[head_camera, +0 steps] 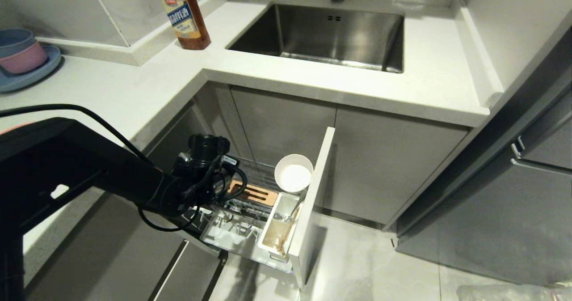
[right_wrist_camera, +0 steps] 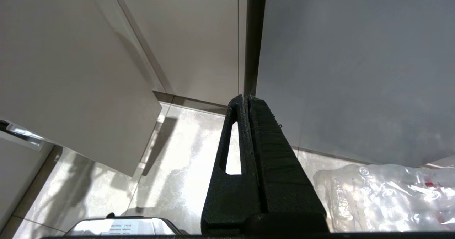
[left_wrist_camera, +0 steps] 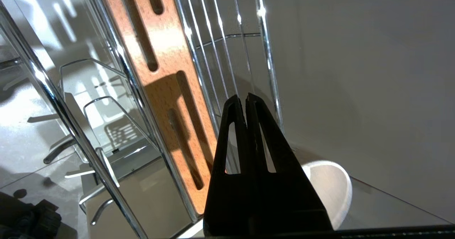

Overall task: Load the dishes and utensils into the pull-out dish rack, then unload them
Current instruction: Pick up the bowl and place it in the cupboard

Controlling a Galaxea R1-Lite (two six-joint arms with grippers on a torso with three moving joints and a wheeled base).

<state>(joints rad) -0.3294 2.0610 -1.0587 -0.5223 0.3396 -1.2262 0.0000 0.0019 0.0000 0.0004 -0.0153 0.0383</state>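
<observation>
The dish rack [head_camera: 250, 220] stood pulled out from the cabinet below the sink [head_camera: 321, 35], its narrow door front [head_camera: 313, 202] standing upright. The cream-white bowl [head_camera: 293, 173] sat in the rack's back part, just beside the door front and next to the slotted wooden block [head_camera: 254, 194]. The chopsticks [head_camera: 286, 236] leaned in the white utensil cup [head_camera: 279, 227] at the front of the rack; a spoon could not be made out with certainty. The left end effector [left_wrist_camera: 246, 97] hung over the rack's wires beside the wooden block [left_wrist_camera: 167, 90], fingers pressed together and empty, with the bowl [left_wrist_camera: 332, 193] close by. The right end effector [right_wrist_camera: 246, 97] pointed at the floor beside grey cabinet fronts, fingers together, holding nothing. On the surface stood a sauce bottle [head_camera: 182, 12] and stacked small bowls [head_camera: 20, 50] on a blue plate [head_camera: 27, 75].
</observation>
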